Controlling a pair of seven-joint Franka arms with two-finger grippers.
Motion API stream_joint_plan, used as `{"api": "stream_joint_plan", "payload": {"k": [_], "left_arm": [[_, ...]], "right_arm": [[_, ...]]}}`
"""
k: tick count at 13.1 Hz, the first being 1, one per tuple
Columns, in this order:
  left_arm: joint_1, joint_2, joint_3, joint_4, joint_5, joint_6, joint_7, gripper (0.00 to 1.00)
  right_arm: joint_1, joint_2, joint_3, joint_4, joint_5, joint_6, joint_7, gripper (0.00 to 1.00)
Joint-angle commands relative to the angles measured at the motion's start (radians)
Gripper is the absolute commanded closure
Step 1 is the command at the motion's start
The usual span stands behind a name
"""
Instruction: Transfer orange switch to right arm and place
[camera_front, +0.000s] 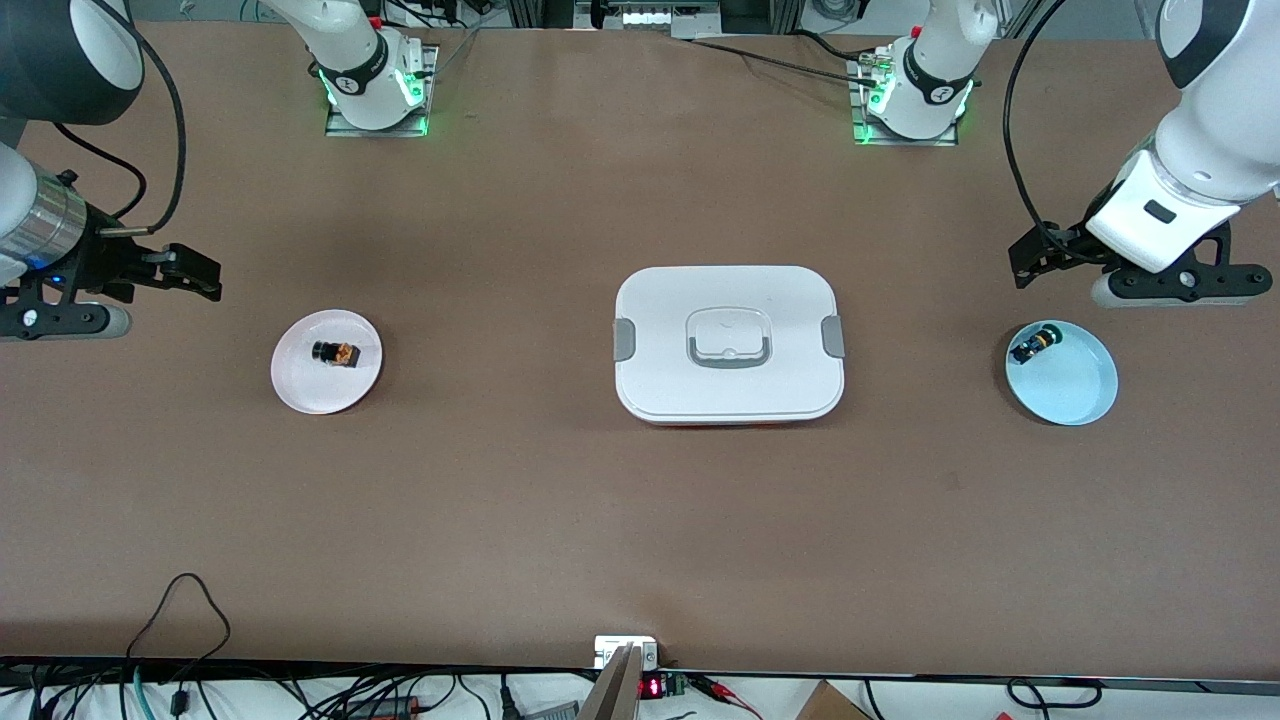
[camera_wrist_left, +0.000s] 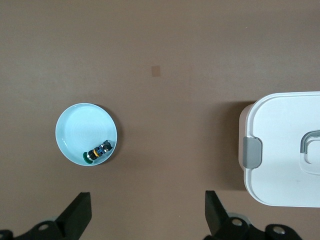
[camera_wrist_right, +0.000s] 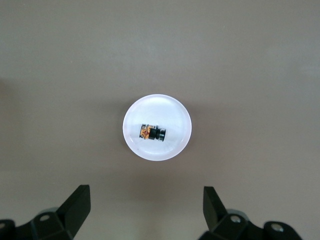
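The orange switch (camera_front: 335, 353) lies on its side on a small white plate (camera_front: 300, 395) toward the right arm's end of the table. It also shows in the right wrist view (camera_wrist_right: 152, 132), on the plate (camera_wrist_right: 175, 107). My right gripper (camera_front: 205, 275) is open and empty, up over bare table beside that plate; it shows in its wrist view (camera_wrist_right: 145, 207). My left gripper (camera_front: 1020, 265) is open and empty over bare table beside a light blue plate (camera_front: 1075, 390); it shows in its wrist view (camera_wrist_left: 147, 210).
A green-capped switch (camera_front: 1035, 345) lies in the light blue plate, also in the left wrist view (camera_wrist_left: 97, 152). A white lidded box (camera_front: 728, 345) with grey clips and handle stands mid-table. Cables run along the table edge nearest the front camera.
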Motion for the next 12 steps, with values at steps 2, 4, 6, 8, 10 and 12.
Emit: {"api": "stream_joint_plan", "payload": {"k": [2, 4, 6, 8, 10, 12], "left_arm": [[-0.003, 0.015, 0.002, 0.032, -0.014, -0.023, -0.006, 0.00], [-0.002, 0.015, 0.002, 0.032, -0.014, -0.023, -0.004, 0.00], [-0.002, 0.015, 0.002, 0.032, -0.014, -0.023, -0.004, 0.00], [-0.002, 0.015, 0.002, 0.032, -0.014, -0.023, -0.004, 0.00], [0.000, 0.015, 0.003, 0.032, -0.014, -0.023, -0.004, 0.00], [0.000, 0.015, 0.002, 0.032, -0.014, -0.023, -0.003, 0.00]], "right_arm": [[-0.017, -0.102, -0.004, -0.112, 0.014, 0.011, 0.008, 0.00], [-0.024, -0.134, -0.004, -0.170, 0.013, 0.074, 0.002, 0.00], [-0.024, -0.145, -0.004, -0.178, 0.013, 0.076, 0.004, 0.00], [-0.019, -0.168, 0.000, -0.172, 0.013, 0.059, 0.005, 0.00], [-0.021, -0.163, 0.000, -0.164, 0.010, 0.059, 0.001, 0.00], [-0.019, -0.168, 0.002, -0.163, 0.008, 0.054, -0.053, 0.00]]}}
